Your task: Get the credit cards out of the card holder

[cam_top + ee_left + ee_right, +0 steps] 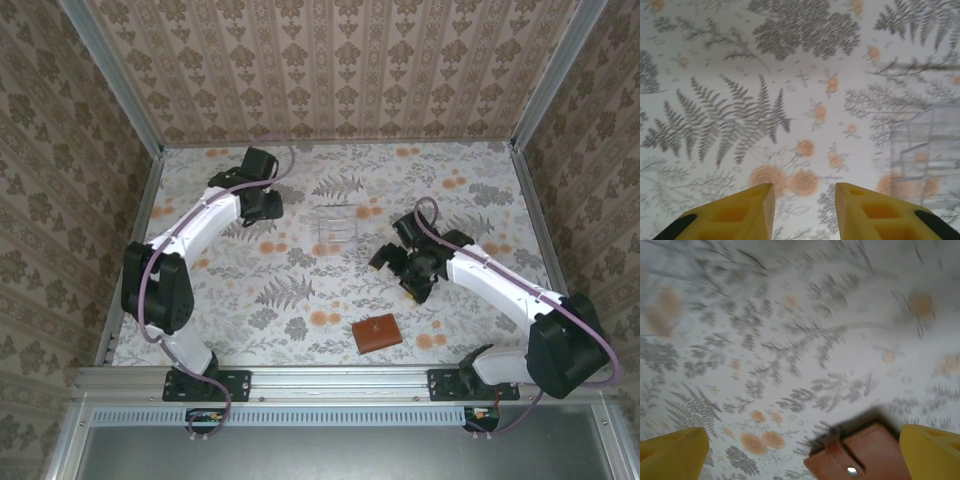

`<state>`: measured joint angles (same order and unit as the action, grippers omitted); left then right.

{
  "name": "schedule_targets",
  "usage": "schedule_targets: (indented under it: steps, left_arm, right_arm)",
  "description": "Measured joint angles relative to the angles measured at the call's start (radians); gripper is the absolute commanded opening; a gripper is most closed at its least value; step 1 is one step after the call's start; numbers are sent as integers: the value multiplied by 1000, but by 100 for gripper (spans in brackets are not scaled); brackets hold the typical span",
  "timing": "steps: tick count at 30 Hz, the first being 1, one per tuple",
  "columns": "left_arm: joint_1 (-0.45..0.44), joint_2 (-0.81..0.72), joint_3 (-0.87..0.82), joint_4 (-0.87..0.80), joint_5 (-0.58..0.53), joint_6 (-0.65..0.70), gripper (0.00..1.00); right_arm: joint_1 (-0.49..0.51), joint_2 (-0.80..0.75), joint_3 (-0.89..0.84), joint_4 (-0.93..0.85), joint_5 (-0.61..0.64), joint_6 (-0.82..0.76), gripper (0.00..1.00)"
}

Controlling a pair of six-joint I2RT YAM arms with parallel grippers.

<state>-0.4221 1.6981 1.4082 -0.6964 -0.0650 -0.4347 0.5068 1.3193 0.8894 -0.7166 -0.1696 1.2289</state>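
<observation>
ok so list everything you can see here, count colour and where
card holder: one, reddish-brown, closed with its tab snapped, on the table near the front edge
clear tray: one, transparent, mid-table toward the back
table: one, white cloth with grey ferns and orange flowers
walls: three, beige patterned wallpaper, around the table
left arm: one, white with black joints, reaching toward the back left
right arm: one, white with black joints, reaching toward the centre
left pincer: one, yellow fingers, open, over bare cloth beside the tray
right pincer: one, yellow fingers, wide open, near the card holder, not touching
</observation>
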Motion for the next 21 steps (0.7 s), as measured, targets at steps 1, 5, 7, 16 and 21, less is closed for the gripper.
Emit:
schedule_targets:
  steps: [1,5,7,16,21]
  left_arm:
    - [12,-21,-18,-1,5,14,39]
    - [50,-86,-55,-5,16,53,39]
    - [59,-111,-61,-9,19,70,40]
    - [82,-144,-68,-7,46,107,41]
    - [91,-143,-69,-6,59,115,41]
  right_arm:
    - [19,-2,-19,-1,-2,74,100]
    - [87,-15,-79,-3,-12,320,100]
    - [118,-26,-105,-3,-22,430,100]
    - [226,-46,-238,75,-52,762,100]
    - [251,-3,-265,156,-72,818,100]
